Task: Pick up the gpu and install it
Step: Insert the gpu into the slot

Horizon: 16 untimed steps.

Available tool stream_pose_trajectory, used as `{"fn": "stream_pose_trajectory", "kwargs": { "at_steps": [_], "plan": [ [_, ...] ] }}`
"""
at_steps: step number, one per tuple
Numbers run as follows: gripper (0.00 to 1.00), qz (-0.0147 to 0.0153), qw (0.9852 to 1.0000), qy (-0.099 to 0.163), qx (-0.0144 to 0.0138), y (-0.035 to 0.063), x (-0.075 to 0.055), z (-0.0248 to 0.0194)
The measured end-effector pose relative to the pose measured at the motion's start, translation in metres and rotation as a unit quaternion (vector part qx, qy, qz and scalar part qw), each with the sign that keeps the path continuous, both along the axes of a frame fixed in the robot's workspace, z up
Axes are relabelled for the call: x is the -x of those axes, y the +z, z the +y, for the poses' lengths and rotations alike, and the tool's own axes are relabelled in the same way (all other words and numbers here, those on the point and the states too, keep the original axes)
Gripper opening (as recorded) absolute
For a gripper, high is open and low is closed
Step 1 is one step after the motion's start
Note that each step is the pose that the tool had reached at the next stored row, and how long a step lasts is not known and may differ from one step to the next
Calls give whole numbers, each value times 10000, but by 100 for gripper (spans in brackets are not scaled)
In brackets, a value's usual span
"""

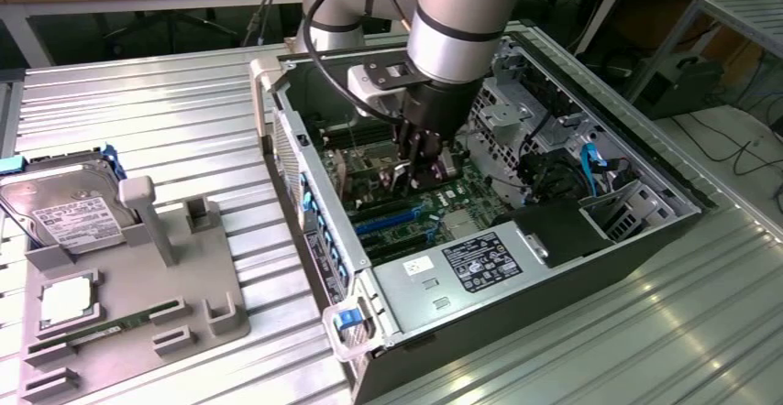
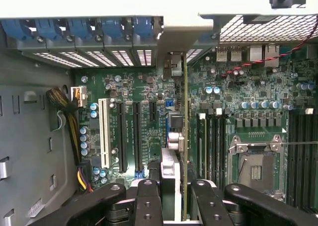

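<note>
- Pincer [image 2: 171, 196] down inside the open computer case [image 1: 636, 162], closed narrow on the gpu [image 2: 184, 136], which it holds on edge.
- Gpu stands over the motherboard [image 2: 149, 94], between the black expansion slots [image 2: 128, 136] and the memory slots [image 2: 211, 141]; whether its lower edge is seated, cannot tell.
- Card's bracket end [image 2: 171, 64] sits near the rear slot covers [image 2: 119, 57].
- Risk, judged: card edge slightly off the slot line would jam or flex the board under push.
- Risk, judged: bracket catching the case wall would tilt the card in the grip.
- Hard drive [image 1: 68, 205] rests in the parts holder [image 1: 135, 286] on the counter [image 1: 171, 112].
</note>
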<state>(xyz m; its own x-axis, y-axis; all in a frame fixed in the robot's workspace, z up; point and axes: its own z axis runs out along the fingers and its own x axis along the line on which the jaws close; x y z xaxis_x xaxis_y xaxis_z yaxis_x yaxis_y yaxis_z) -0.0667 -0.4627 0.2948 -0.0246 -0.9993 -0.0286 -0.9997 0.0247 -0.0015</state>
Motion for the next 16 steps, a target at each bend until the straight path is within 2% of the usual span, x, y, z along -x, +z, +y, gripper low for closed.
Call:
{"fn": "stream_pose_trajectory", "kwargs": {
  "at_steps": [9, 12, 16],
  "plan": [
    [28, 2, 10000, -11, 2, -35, 4, -9],
    [28, 1, 10000, -32, 22, -44, 5, -9],
    [28, 1, 10000, -43, 26, -57, 5, -11]
  ]
}}
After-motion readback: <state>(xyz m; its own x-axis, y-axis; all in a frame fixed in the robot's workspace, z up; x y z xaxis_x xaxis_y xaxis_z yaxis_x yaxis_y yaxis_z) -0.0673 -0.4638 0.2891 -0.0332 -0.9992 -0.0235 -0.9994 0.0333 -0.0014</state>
